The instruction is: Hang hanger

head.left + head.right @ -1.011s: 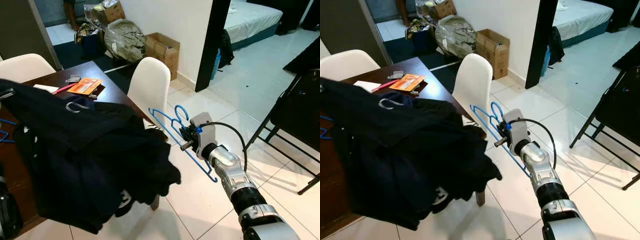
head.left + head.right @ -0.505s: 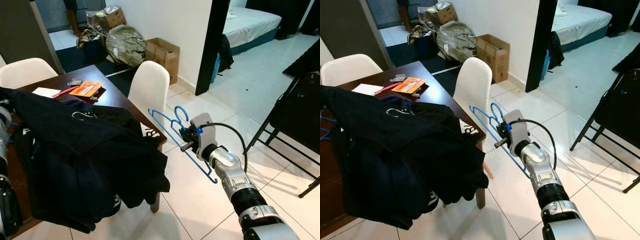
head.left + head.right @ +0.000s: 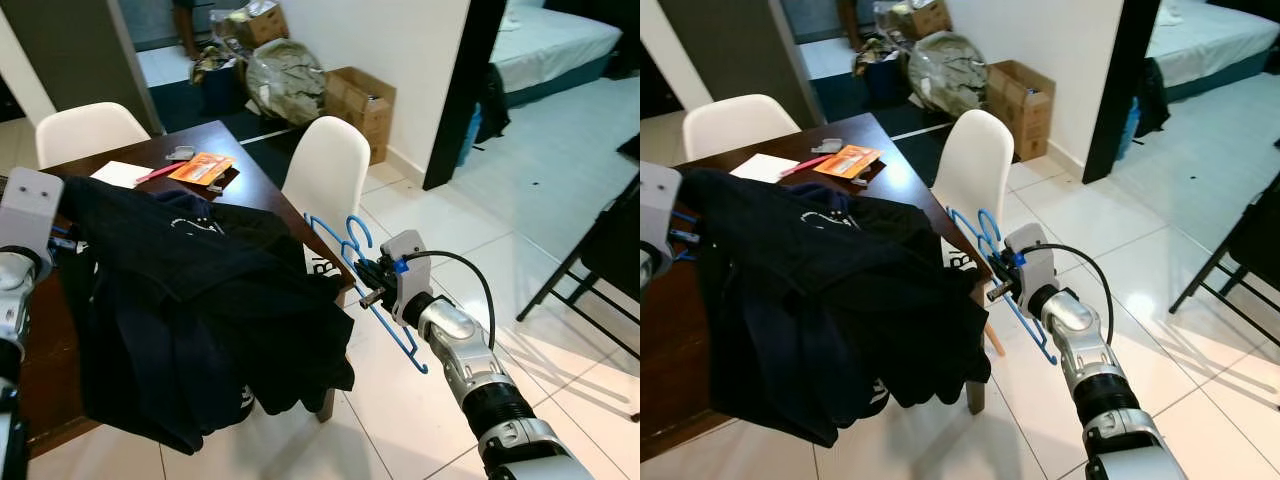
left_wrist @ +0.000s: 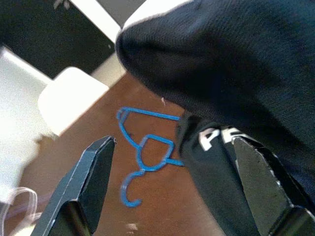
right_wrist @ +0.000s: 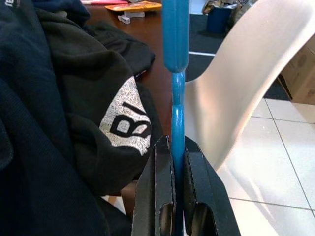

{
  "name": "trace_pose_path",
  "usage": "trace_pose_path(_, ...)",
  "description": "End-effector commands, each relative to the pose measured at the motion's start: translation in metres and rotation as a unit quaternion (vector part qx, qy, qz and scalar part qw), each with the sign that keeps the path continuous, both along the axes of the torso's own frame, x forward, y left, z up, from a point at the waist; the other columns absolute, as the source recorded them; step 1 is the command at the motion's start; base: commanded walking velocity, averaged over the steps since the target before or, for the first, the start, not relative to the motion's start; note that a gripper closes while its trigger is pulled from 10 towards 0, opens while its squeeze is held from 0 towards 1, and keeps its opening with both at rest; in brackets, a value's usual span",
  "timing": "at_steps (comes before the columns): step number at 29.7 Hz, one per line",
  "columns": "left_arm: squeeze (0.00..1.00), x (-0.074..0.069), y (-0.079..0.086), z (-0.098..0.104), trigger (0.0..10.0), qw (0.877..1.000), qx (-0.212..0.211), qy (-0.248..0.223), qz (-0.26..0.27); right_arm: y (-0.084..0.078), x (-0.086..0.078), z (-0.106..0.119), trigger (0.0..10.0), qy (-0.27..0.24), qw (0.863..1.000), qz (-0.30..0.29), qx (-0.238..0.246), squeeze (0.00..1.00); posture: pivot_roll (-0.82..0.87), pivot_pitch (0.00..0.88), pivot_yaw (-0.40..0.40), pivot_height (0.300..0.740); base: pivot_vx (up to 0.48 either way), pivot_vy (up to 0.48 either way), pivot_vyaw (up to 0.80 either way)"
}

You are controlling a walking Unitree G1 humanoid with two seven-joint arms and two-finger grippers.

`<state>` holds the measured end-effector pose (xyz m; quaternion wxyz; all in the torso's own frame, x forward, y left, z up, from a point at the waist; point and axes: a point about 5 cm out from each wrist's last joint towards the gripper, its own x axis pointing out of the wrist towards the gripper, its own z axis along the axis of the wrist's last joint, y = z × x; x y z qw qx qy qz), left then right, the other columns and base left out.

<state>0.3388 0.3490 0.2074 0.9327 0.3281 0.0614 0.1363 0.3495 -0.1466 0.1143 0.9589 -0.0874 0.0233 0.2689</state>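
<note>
blue hanger (image 3: 362, 285) | clamped in right fingers (image 5: 162, 194) | tilted, beside table edge

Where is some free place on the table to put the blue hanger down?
Bare wood shows on the table between the orange packet and the white chair. The dark clothes crowd the rest.

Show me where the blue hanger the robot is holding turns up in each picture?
Left eye view: blue hanger, right of centre, beside the white chair.
Right eye view: centre.
Right wrist view: upright bar clamped in the right tool.
Left wrist view: another hanger lies on the table.
</note>
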Motion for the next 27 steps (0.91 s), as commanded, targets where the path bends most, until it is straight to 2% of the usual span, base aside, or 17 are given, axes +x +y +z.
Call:
trace_pose_path(1,1.00,-0.003,0.003,0.007,10.0,0.999,0.043,0.012,-0.013,0.006,0.000,0.002,10.0,-0.002,1.000,0.012,0.007,0.00,0.01,0.084,0.055,0.740,0.000,0.000,0.80)
trace_pose_path(2,1.00,-0.003,0.003,0.011,10.0,0.998,0.061,0.012,-0.018,0.006,0.000,0.002,10.0,-0.002,1.000,0.011,0.007,0.00,0.01,0.085,0.056,0.740,0.000,0.000,0.80)
trace_pose_path(3,0.60,-0.002,0.003,0.020,10.0,0.997,0.071,0.001,-0.020,0.006,0.000,0.002,10.0,-0.002,1.000,0.011,0.008,0.00,0.01,0.086,0.056,0.740,0.000,0.000,0.80)
trace_pose_path(4,0.11,-0.002,0.003,0.030,10.0,0.997,0.079,-0.015,-0.022,0.006,0.000,0.003,10.0,-0.002,1.000,0.010,0.008,0.00,0.01,0.086,0.056,0.740,0.000,0.000,0.80)
trace_pose_path(5,0.11,-0.002,0.003,0.030,10.0,0.997,0.079,-0.015,-0.022,0.006,0.000,0.003,10.0,-0.002,1.000,0.010,0.008,0.00,0.01,0.086,0.056,0.740,0.000,0.000,0.80)
trace_pose_path(6,0.00,-0.002,0.002,0.044,10.0,0.996,0.080,-0.043,-0.025,0.006,0.000,0.003,10.0,-0.002,1.000,0.008,0.009,0.00,0.01,0.086,0.056,0.740,0.000,0.000,0.80)
trace_pose_path(10,0.00,-0.002,-0.005,0.068,10.0,0.993,0.031,-0.105,-0.045,0.004,0.001,0.003,10.0,-0.003,1.000,-0.003,0.009,0.00,0.02,0.086,0.055,0.740,0.000,0.000,0.80)
trace_pose_path(12,0.00,-0.001,-0.018,0.082,10.0,0.985,-0.033,-0.136,-0.099,0.002,0.002,0.004,10.0,-0.004,1.000,-0.019,0.015,0.00,0.02,0.086,0.055,0.740,0.000,0.000,0.80)
trace_pose_path(15,0.00,0.000,-0.034,0.080,10.0,0.983,-0.009,-0.096,-0.157,-0.005,0.005,0.006,10.0,-0.002,0.998,-0.054,0.026,0.00,0.02,0.084,0.054,0.740,0.000,0.000,0.53)
trace_pose_path(16,0.00,0.000,-0.047,0.080,10.0,0.975,-0.044,-0.094,-0.196,-0.012,0.007,0.008,10.0,-0.005,0.996,-0.084,0.040,0.00,0.02,0.084,0.054,0.740,0.000,0.000,0.00)
trace_pose_path(18,0.00,-0.001,-0.055,0.085,10.0,0.961,-0.110,-0.122,-0.222,-0.015,0.008,0.009,10.0,-0.010,0.994,-0.096,0.048,0.00,0.02,0.084,0.054,0.740,0.000,0.000,0.00)
trace_pose_path(19,0.00,-0.001,-0.055,0.085,10.0,0.961,-0.110,-0.122,-0.222,-0.015,0.008,0.009,10.0,-0.010,0.994,-0.096,0.048,0.00,0.02,0.084,0.054,0.740,0.000,0.000,0.00)
trace_pose_path(20,0.00,-0.004,-0.068,0.093,10.0,0.939,-0.167,-0.153,-0.260,-0.021,0.008,0.014,10.0,-0.027,0.991,-0.119,0.064,0.00,0.02,0.084,0.055,0.740,0.000,0.000,0.00)
trace_pose_path(22,0.00,-0.010,-0.083,0.102,10.0,0.909,-0.219,-0.181,-0.304,-0.028,0.008,0.020,10.0,-0.047,0.985,-0.145,0.083,0.00,0.02,0.084,0.055,0.740,0.000,0.000,0.00)
trace_pose_path(23,0.00,-0.013,-0.098,0.101,10.0,0.893,-0.244,-0.194,-0.325,-0.033,0.006,0.026,10.0,-0.063,0.978,-0.151,0.129,0.00,0.03,0.085,0.055,0.740,0.000,0.000,0.00)
trace_pose_path(25,0.00,-0.015,-0.107,0.100,10.0,0.885,-0.255,-0.200,-0.334,-0.037,0.004,0.030,10.0,-0.073,0.973,-0.152,0.160,0.00,0.03,0.085,0.055,0.740,0.000,0.000,0.00)
trace_pose_path(27,0.00,-0.018,-0.132,0.077,10.0,0.880,-0.274,-0.187,-0.340,-0.046,-0.001,0.039,10.0,-0.084,0.953,-0.147,0.252,0.00,0.03,0.086,0.058,0.740,0.000,0.000,0.00)
